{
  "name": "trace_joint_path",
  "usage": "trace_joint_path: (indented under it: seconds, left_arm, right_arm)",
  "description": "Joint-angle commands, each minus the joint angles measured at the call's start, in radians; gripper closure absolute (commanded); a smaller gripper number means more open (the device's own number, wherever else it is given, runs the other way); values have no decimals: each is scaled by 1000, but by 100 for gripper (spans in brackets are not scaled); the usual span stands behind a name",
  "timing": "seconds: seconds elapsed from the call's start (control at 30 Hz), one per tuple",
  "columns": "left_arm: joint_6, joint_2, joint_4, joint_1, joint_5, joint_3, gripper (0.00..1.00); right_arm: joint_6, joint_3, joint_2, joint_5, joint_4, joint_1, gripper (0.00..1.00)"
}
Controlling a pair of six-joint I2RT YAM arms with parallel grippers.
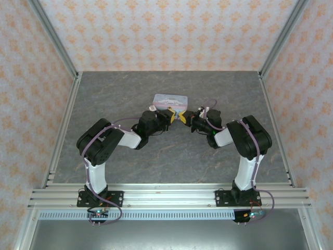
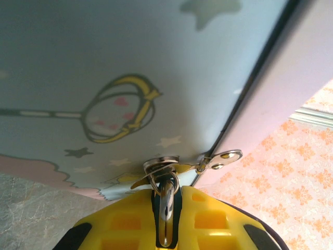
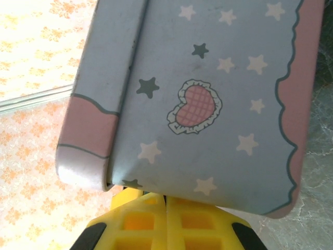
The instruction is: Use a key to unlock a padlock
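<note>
Judging the thin pale silvery-gold metal key (image 2: 167,202): light, stiff, flat and slick, so prone to swivel or slide out of a pinch under any twisting load. Best taken by the broad head, flat faces against the pads, blade left free and in line with the fingers. Little fear of breakage, though a forced turn could bend so thin a blade. Small enough to be hard to recover if dropped on the grey marbled desk (image 1: 130,94).

The padlock looks, from the left wrist, like a narrow bright strip with a slot or fold down the middle, tinged yellow by reflection. Too close and blurred to make out more.

The padlock sits nipped between the yellow fingers (image 2: 130,225) of the left gripper (image 1: 171,115), pressed nearly together on it. Reaches at 12 o'clock up to a round silver stud (image 2: 161,164) on the edge of the pale blue-and-pink cartoon-printed tin box (image 1: 169,98). Has at 2 o'clock a small silver hasp tab (image 2: 225,156) with two holes.

From above, meets the right gripper (image 1: 183,117) at 3 o'clock, both just in front of the box, near the desk's centre. Right fingers (image 3: 140,220) pressed together on nothing visible, tips under the box's rim at 12 o'clock.

As for the key: hidden, place not to be told.
</note>
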Motion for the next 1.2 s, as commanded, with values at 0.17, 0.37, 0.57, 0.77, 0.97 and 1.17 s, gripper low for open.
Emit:
trace_joint_path:
  seconds: [0.17, 0.37, 0.57, 0.77, 0.97, 1.17]
  left_arm:
    - [21, -46, 109, -67, 196, 26, 100]
    - [54, -56, 59, -67, 198, 19, 100]
    - [57, -49, 57, -68, 207, 23, 100]
    - [52, -51, 79, -68, 210, 24, 100]
    - [47, -58, 89, -67, 209, 27, 100]
    - [38, -60, 97, -66, 185, 23, 100]
  right_arm:
    - [-119, 90, -75, 40, -173, 47, 100]
    - [-253, 121, -131, 32, -343, 45, 100]
    - [-376, 158, -163, 31, -477, 44, 100]
    - [-355, 183, -119, 18, -448, 34, 100]
    - [-304, 184, -70, 8, -374, 28, 100]
    - [-249, 158, -60, 3, -310, 30, 100]
